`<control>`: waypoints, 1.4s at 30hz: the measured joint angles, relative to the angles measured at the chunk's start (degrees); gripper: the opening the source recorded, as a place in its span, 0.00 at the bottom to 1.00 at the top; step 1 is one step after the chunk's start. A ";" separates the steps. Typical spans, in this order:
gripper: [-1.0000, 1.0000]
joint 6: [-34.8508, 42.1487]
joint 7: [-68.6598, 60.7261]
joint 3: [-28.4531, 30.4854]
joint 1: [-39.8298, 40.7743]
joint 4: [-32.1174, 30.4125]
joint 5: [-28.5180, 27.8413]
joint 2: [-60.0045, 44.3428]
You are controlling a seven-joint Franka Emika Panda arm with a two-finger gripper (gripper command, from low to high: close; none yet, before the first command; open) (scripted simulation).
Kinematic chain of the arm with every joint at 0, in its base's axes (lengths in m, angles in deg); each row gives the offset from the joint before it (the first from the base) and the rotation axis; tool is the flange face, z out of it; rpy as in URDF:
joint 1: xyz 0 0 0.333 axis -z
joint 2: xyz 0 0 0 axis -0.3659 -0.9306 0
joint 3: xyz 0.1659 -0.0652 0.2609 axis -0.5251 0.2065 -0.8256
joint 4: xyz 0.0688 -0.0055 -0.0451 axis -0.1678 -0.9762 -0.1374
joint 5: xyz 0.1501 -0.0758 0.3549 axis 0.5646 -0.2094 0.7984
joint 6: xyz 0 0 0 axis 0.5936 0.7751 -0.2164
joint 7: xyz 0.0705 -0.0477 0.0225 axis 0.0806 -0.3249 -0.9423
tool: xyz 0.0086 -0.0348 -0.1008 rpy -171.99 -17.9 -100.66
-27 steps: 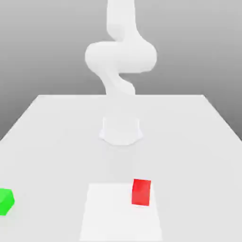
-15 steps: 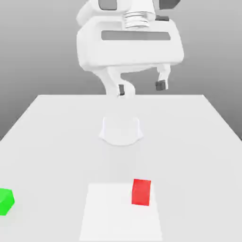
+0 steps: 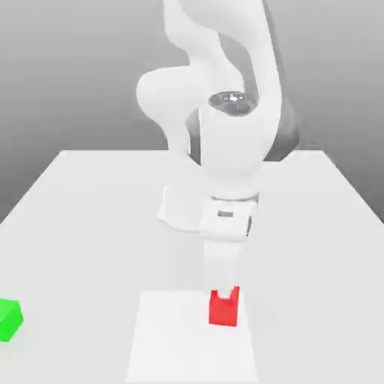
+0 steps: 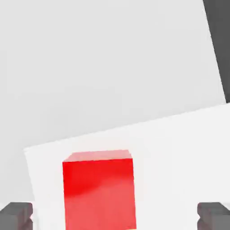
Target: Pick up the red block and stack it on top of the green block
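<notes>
I have the gripper (image 3: 223,294) low over the red block (image 3: 223,310), fingers (image 4: 18,214) apart to straddle it. The green block (image 3: 10,320) sits well apart, awaiting the stack.

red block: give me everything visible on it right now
The red block is a small bright red cube with plain matte faces and sharp edges, no markings. It sits flat and upright on a lighter white square patch of the table, near that patch's edge on the exterior view's right. The gripper has its fingers down around the block's upper part. In the hand view the cube lies between the two dark fingertips, with clear gaps on both sides, so nothing grips it yet.
</notes>
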 joint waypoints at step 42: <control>0.00 8.26 4.78 9.05 12.28 9.05 0.35 -4.46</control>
